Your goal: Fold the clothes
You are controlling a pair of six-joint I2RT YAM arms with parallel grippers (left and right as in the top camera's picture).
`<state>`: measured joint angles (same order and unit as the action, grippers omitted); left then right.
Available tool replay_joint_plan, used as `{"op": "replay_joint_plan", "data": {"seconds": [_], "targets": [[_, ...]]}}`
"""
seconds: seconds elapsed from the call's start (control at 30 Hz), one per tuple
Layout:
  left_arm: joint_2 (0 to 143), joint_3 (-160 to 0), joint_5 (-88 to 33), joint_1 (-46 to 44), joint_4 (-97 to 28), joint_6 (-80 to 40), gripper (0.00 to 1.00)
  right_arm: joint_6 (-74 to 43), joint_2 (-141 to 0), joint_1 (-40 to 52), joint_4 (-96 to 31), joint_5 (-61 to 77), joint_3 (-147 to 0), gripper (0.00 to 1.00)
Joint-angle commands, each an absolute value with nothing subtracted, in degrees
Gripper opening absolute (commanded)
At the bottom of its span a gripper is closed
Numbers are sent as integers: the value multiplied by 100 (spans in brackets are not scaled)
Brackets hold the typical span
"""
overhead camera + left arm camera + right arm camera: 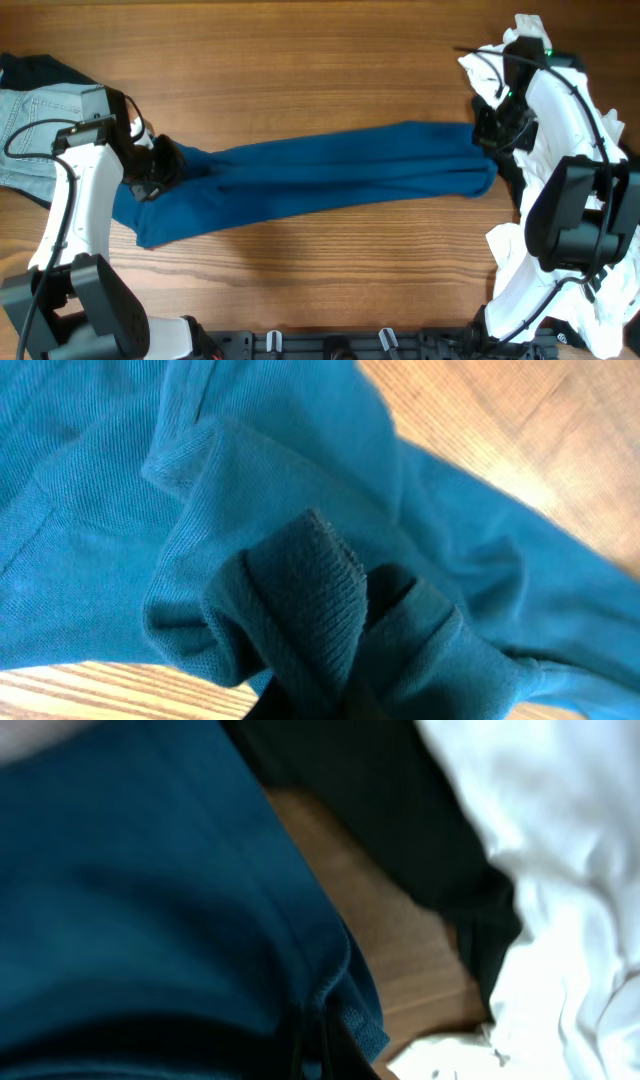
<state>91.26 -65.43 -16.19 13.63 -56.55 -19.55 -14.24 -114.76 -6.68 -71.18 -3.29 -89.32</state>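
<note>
Left end effector at centre left: closed tight on a bunched wad of the shirt, ribbed edge in the pinch (collar or cuff, can't tell). Right end effector at upper right: closed tight on the opposite edge. Shirt drawn out between the two as a long band across the middle of the table. Probably gripped at both ends to pull out slack and straighten before folding. Shorts at far left and white t-shirts along the right edge close by, so some risk of snagging. Reads as early straightening, not a finished fold.
</note>
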Motion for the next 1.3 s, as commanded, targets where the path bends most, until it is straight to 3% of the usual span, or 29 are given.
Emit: {"op": "replay_joint_plan", "data": {"seconds": [0.0,0.03,0.1,0.13,0.27,0.4,0.6,0.8,0.97,1.0,1.07,1.17,1.23,1.27], "targets": [[9118,-6359,-1328,1389,-5712,-1822,14,-1372,-11489,-683,-7220,-534,-8720,8],[9118,-6359,-1297,1389,-5771,-1822,22,-1450,-11489,-683,-7273,-746,-8687,15],[9118,-6359,-1297,1389,-6014,-1822,46,-1586,-11487,-729,-7312,-1079,-8689,18],[9107,-6379,-1295,1420,-6047,-1820,50,-1551,-11485,-762,-7308,-1052,-8707,17],[9107,-6825,-1347,1487,-5916,-1824,48,-1173,-11327,-910,-7172,-86,-8938,17],[9137,-6884,-1857,1238,-5426,-1822,32,331,-11135,-923,-6796,1798,-8901,24],[9164,-5931,-1339,762,-4915,-1826,28,534,-11135,-930,-6423,1680,-8018,23],[9164,-5068,-875,762,-4130,-1831,32,-1732,-11135,-930,-6230,-902,-7771,23],[9164,-5035,-740,814,-3962,-1848,33,-1055,-10888,-965,-6178,-139,-7909,26],[9164,-5035,-742,864,-3911,-1848,33,-1055,-10654,-1013,-6090,-134,-7918,28],[9164,-5035,-740,1011,-3909,-1846,33,-709,-10370,-1184,-5979,71,-7918,45],[9164,-5035,-760,1181,-3942,-1844,38,-217,-10484,-1612,-5977,1046,-7776,52],[9164,-5035,-764,1186,-3948,-1844,52,58,-10648,-1686,-5800,1623,-7570,61],[9164,-5035,-764,1186,-3970,-1846,53,89,-10750,-1686,-5725,1597,-7487,63]]}}
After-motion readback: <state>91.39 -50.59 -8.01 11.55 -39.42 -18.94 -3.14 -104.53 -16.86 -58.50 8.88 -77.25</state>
